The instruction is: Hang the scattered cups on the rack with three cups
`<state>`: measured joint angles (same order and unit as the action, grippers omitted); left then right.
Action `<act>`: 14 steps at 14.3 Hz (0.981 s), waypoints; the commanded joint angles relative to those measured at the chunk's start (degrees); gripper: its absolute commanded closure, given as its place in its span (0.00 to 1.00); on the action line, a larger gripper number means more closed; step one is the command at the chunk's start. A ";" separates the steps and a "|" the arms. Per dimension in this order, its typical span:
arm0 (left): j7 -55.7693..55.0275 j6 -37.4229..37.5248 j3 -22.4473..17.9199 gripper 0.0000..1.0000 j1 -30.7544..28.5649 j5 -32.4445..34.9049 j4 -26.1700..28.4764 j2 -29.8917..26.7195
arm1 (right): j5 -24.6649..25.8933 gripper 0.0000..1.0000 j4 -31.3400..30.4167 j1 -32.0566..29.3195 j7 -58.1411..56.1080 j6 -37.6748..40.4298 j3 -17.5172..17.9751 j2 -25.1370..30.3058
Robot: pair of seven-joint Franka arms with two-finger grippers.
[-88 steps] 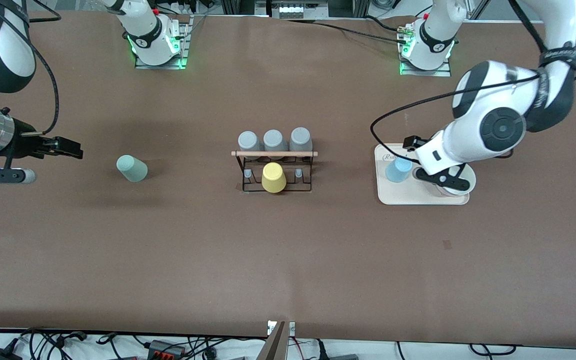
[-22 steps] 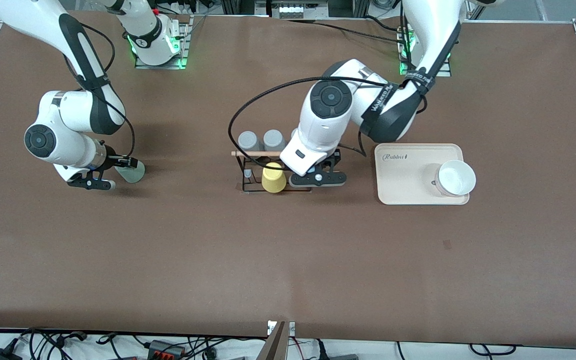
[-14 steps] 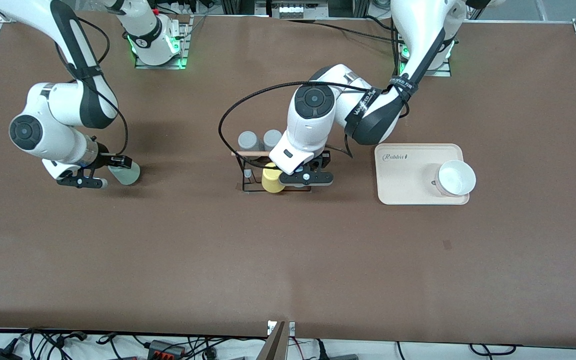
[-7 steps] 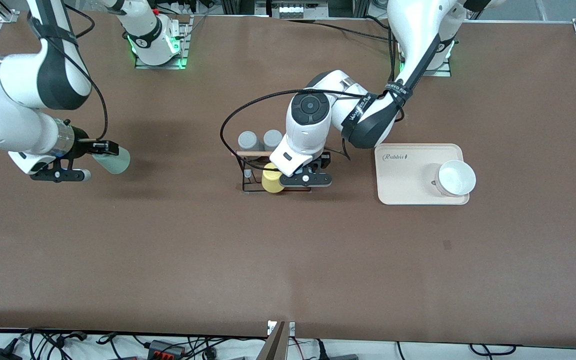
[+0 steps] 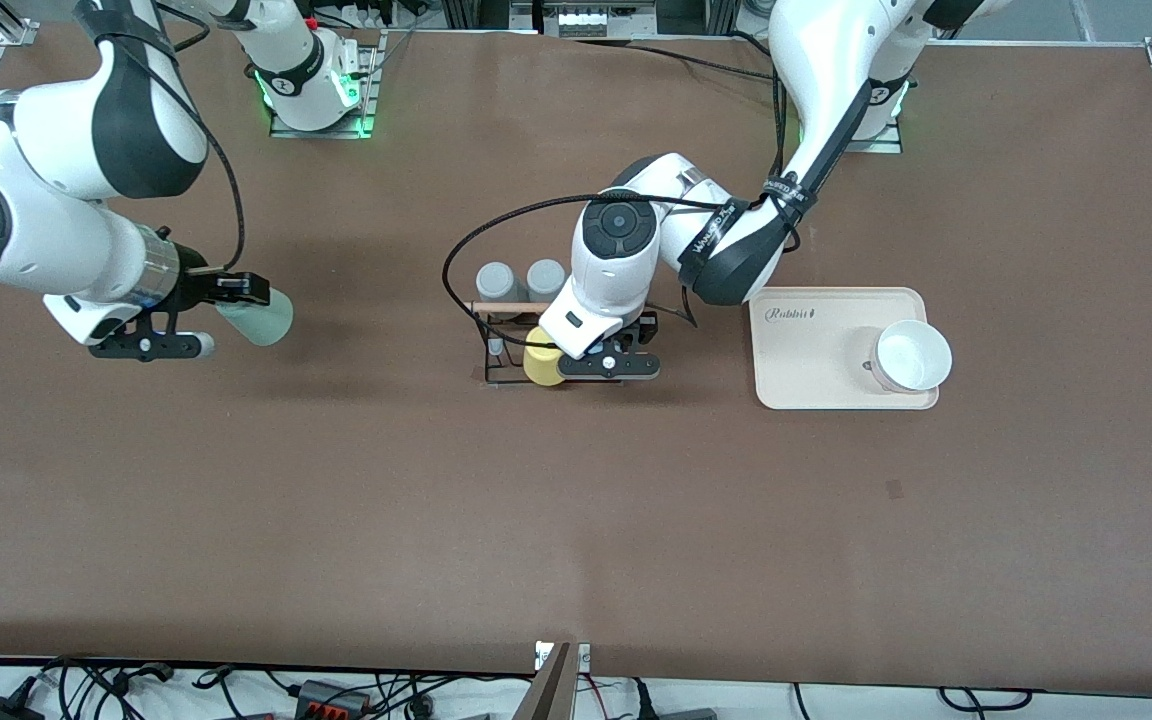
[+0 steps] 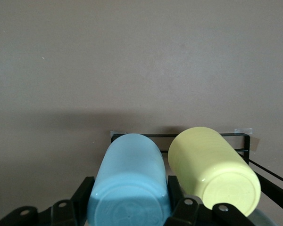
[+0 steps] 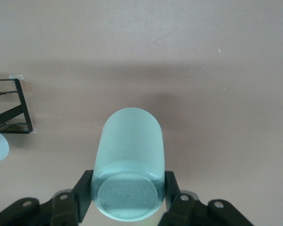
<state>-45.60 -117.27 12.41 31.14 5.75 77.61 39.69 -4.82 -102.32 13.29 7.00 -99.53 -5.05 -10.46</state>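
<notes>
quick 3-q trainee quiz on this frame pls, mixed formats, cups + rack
1. True or false: the right gripper holds the mint green cup above the table, toward the right arm's end.
2. Which cup is shut in the left gripper at the rack? A) grey B) light blue C) yellow
3. Fill in: in the left wrist view, the held cup sits beside the ____ cup already on the rack.

Key:
1. True; its fingers clamp the cup near its base.
2. B, the light blue cup.
3. Yellow; the yellow cup is on the rack's row nearer the front camera, the grey cups on the farther row.
</notes>
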 commanded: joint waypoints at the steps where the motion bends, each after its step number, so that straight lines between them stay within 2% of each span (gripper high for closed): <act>1: 0.07 -0.94 -0.45 0.66 0.50 2.15 1.05 0.04 | -0.89 1.00 1.60 0.42 0.82 0.12 -0.14 -1.14; 2: 0.16 -1.21 -0.45 0.66 0.50 2.25 1.06 0.12 | -0.89 1.00 1.78 0.42 0.82 0.12 -0.14 -1.23; 5: 0.16 -1.65 -0.45 0.55 0.77 2.33 1.06 0.48 | -2.47 1.00 1.78 0.42 0.82 0.04 -0.14 -1.49; 6: 0.33 -1.65 -0.54 0.47 0.77 2.33 1.14 0.48 | -2.48 1.00 1.78 0.42 0.82 0.04 -0.14 -1.49; 8: 0.33 -1.65 -0.54 0.09 0.86 2.33 1.06 0.56 | -2.91 1.00 1.86 0.69 0.82 0.04 -0.22 -1.49; 9: 0.33 -1.65 -0.54 0.01 0.86 2.33 1.06 0.48 | -3.26 1.00 1.87 1.30 0.82 0.04 -0.22 -1.49; 12: 0.42 -1.47 -0.54 0.00 0.77 2.33 1.06 0.39 | -3.35 1.00 2.92 1.91 2.30 -0.14 -0.14 -2.19; 14: 2.26 -0.77 -0.54 0.00 0.07 2.25 1.06 -0.05 | -3.35 1.00 5.10 4.98 6.68 -0.49 -0.14 -3.77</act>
<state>-45.15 -118.31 12.22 31.47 6.81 78.33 40.47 -7.42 -100.63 15.42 9.48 -100.21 -5.04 -12.09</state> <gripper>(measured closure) 0.000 0.357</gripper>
